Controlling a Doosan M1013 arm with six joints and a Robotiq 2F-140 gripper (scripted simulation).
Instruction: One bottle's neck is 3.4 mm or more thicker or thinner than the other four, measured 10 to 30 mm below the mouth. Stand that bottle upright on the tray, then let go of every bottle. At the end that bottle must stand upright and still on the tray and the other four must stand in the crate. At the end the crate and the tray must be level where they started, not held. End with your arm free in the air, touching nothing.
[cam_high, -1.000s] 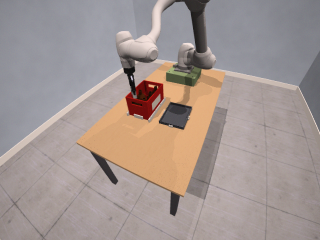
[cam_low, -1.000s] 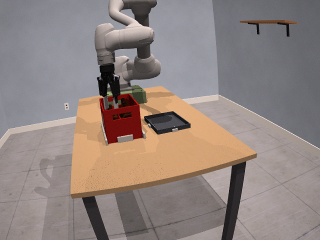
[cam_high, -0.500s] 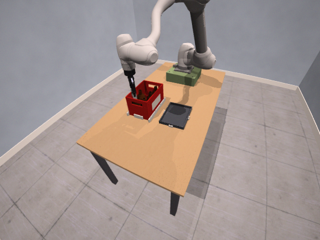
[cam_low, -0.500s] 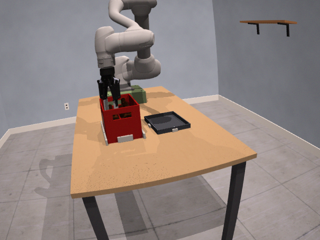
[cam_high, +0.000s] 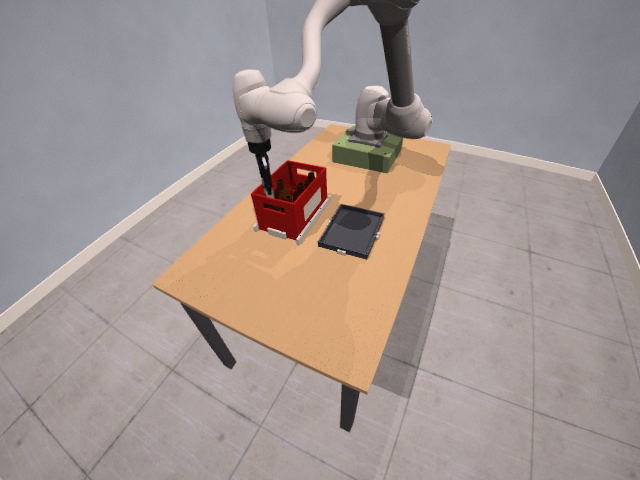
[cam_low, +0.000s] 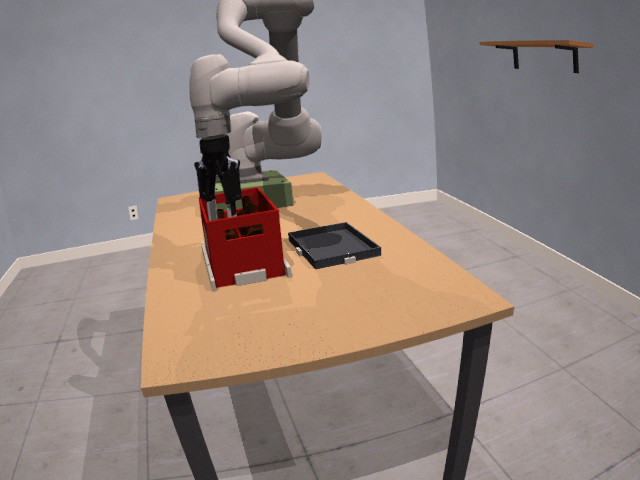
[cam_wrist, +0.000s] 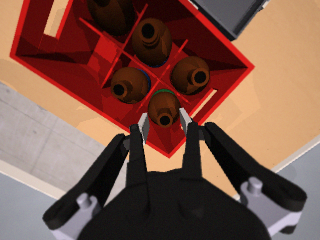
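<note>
The red crate (cam_high: 279, 223) (cam_low: 248, 258) (cam_wrist: 227, 75) stands on the table with several brown bottles upright in its cells. The bottle with a green ring (cam_wrist: 163, 104) is in the corner cell nearest the gripper. Other bottles (cam_wrist: 151, 44) (cam_wrist: 130, 86) (cam_wrist: 190, 75) (cam_wrist: 112, 17) stand in other cells; blue rings show on some. My gripper (cam_high: 268, 193) (cam_low: 221, 209) (cam_wrist: 164, 117) is partly open and points down at that corner. Its fingertips are on either side of the green-ringed bottle's upper part, with gaps visible in the wrist view. The dark tray (cam_high: 343, 240) (cam_low: 338, 249) (cam_wrist: 220, 10) lies level and holds no bottle.
White locating blocks (cam_high: 277, 233) (cam_low: 250, 276) sit around the crate's foot, and smaller ones (cam_high: 341, 252) (cam_low: 349, 259) touch the tray's edges. The green robot base (cam_high: 356, 156) (cam_low: 279, 195) is behind the crate. Red dividers separate the cells.
</note>
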